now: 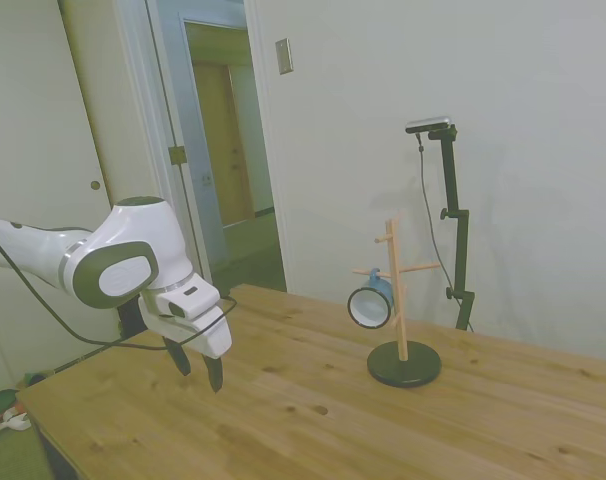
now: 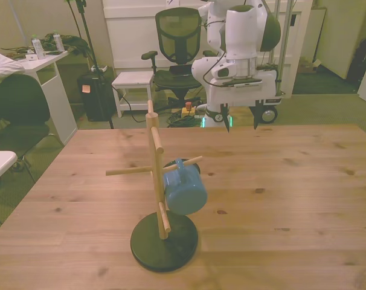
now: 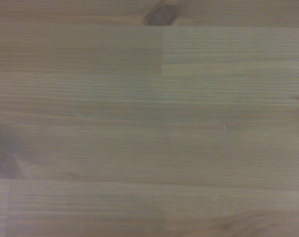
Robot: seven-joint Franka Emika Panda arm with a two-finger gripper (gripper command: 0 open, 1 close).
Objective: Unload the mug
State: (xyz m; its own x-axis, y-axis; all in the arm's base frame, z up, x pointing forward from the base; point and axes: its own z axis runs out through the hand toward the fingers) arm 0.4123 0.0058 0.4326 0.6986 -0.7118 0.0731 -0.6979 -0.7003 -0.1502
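A long pine-plank table (image 2: 292, 181) is filling the room's middle, with an office chair (image 2: 178, 42) and a white desk behind it. Toward one end of the table a wooden peg tree on a round black base (image 2: 163, 241) is standing upright, and everything here is best placed from it.

The small light-blue enamel-style mug with a dark rim (image 2: 184, 187) is hanging by its handle on one of the tree's lower pegs, just beside the post, tipped on its side with its white mouth facing away from the post, clear of the table.

The white arm's two-finger gripper (image 2: 242, 122) is hovering well apart from the tree, low over bare planks, fingers spread wide and holding nothing. The wrist view is showing only wood grain.

The mug is looking light, stiff and rather slick, likely to swing on its peg if nudged. I am guessing the safest hold is across the body or over the rim wall, then a slide outward along the upward-slanting peg so the light tree is not dragged or tipped.
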